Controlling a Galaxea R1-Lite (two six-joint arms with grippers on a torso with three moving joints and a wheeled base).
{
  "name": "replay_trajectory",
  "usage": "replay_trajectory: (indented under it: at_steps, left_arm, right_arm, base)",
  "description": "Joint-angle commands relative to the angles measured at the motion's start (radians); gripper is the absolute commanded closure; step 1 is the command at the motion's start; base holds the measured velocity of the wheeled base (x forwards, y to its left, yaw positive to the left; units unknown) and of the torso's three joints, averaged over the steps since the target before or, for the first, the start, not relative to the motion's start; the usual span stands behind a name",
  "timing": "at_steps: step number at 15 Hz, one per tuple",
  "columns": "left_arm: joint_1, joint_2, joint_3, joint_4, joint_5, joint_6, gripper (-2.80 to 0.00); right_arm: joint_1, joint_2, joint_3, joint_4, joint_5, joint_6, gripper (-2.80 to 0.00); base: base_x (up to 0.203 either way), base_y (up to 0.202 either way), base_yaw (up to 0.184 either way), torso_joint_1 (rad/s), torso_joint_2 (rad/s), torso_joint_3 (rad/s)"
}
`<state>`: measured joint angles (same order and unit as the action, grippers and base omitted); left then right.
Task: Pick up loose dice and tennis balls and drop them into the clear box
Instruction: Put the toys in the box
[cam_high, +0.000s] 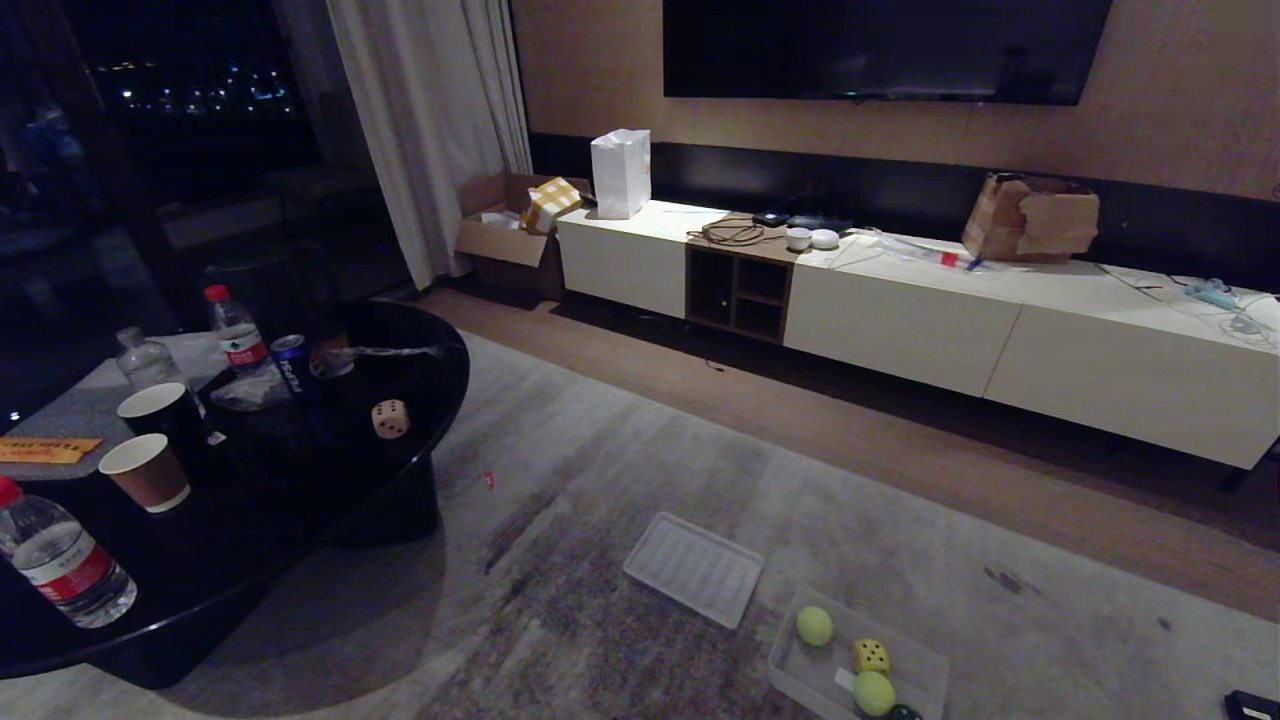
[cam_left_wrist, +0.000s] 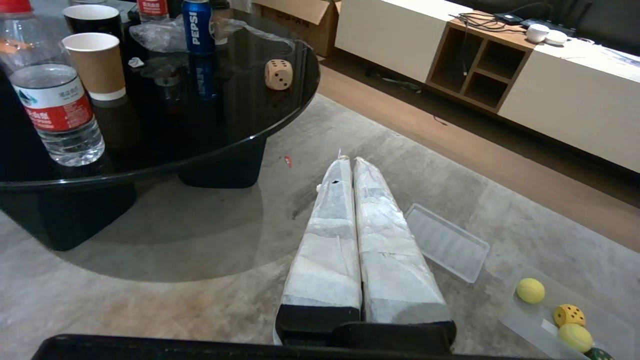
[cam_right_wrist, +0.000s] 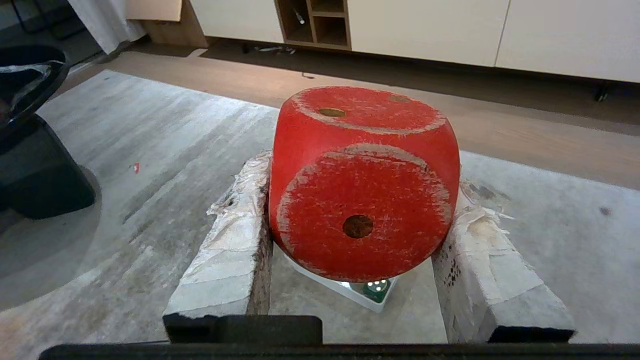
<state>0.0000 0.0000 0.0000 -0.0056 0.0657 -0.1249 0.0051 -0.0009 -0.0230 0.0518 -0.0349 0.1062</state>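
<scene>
Red die (cam_right_wrist: 363, 185) clamped between right gripper (cam_right_wrist: 350, 200) jaws, left gripper (cam_left_wrist: 350, 162) jaws closed, empty

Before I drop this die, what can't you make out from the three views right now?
- Green die: cut by the head view's bottom edge; pips unreadable there.
- Clear box: in the right wrist view, almost all hidden behind the red die held in the right claw.
- Both claws: outside the head view.
- Beige die on the black table: far faces hidden.
</scene>
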Motion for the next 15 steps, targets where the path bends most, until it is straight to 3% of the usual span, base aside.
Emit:
replay_trajectory:
  at_steps: [1, 5, 15]
  left_arm:
    - [0.0, 0.001, 0.002, -0.001, 0.0, -0.002, 0.0]
    - [0.0, 0.001, 0.002, -0.001, 0.0, -0.004, 0.0]
    - [0.0, 0.002, 0.002, -0.001, 0.0, -0.004, 0.0]
  right_arm:
    - [0.001, 0.002, 0.0, 0.0, 0.0, 0.0, 0.0]
    - [0.001, 0.002, 0.0, 0.0, 0.0, 0.0, 0.0]
    - [0.001, 0.001, 0.0, 0.0, 0.0, 0.0, 0.0]
  base:
    - [0.0, 0.0, 0.0, 0.0, 0.0, 0.0]
    - [0.0, 0.0, 0.0, 0.001, 0.0, -0.058]
    - [0.0, 0.0, 0.0, 0.003, 0.0, -0.194]
